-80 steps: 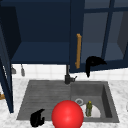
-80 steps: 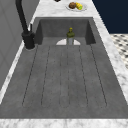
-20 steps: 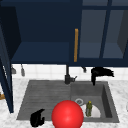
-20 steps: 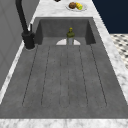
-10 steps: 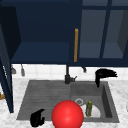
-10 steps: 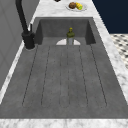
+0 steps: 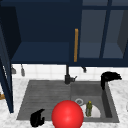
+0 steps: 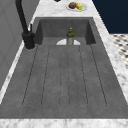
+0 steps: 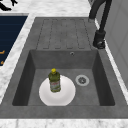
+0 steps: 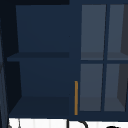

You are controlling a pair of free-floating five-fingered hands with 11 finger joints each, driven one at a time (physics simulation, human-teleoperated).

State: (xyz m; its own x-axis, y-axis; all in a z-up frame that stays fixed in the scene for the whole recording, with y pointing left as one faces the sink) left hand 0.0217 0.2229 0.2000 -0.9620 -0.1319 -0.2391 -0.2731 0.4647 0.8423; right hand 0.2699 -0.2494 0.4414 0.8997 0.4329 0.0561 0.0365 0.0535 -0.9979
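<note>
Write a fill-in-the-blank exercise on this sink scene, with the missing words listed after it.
1. The small green bottle stands upright on a round white ____ in the grey sink basin.
2. The black right hand hovers above the basin's ____ corner.
3. The black left hand, by the big red ball, has its fingers ____.

Missing words: plate; back right; curled

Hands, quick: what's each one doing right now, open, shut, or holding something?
Left hand: fingers curled, holding nothing, at the sink's front left edge.
Right hand: fingers stretched out to the right, holding nothing, above the sink's back right corner.
</note>
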